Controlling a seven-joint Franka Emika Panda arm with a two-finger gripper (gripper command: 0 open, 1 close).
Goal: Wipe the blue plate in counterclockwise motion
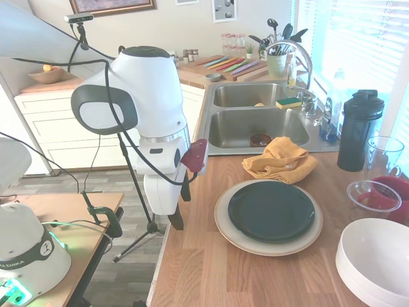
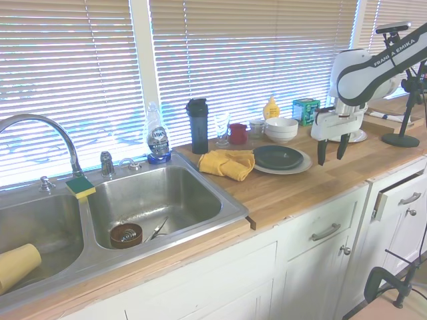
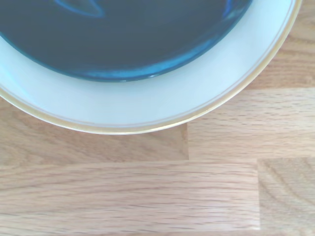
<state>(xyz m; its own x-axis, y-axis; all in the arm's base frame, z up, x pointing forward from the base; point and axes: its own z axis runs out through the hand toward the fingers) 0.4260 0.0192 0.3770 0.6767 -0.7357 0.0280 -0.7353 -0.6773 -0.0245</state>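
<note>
Second exterior view has the claw [image 2: 332, 148] hanging over the wooden worktop [image 2: 313, 183], just beside the stacked plates on the side away from the sink, fingers spread apart, nothing between them. Blue plate [image 1: 271, 209] sits centred on the larger cream plate [image 1: 227, 231], near the worktop's front part; yellow cloth [image 1: 280, 161] lies crumpled behind the plates, toward the sink [image 1: 255, 128], touching or nearly touching the cream rim, can't tell which. Wrist view shows only the blue plate's edge, the cream rim and bare wood, so the arm is not yet over the cloth. Likely next step: reach across the plates to get the cloth. Risks, as judgement: reaching low over the stack could knock the blue plate, which is only resting on the cream one and looks glossy, so it may slide or spin during wiping; a shallow pinch on the bunched cloth could grab one fold and drop it mid-wipe; pressing off-centre could tip the stack; a wide sweep could hit the white bowls [image 1: 377, 262] or the clear glass bowl [image 1: 374, 195] close by. Counts: one blue plate, two cream plates, one yellow cloth, one stack of white bowls (number in it unclear), one black shaker bottle [image 1: 358, 131].
</note>
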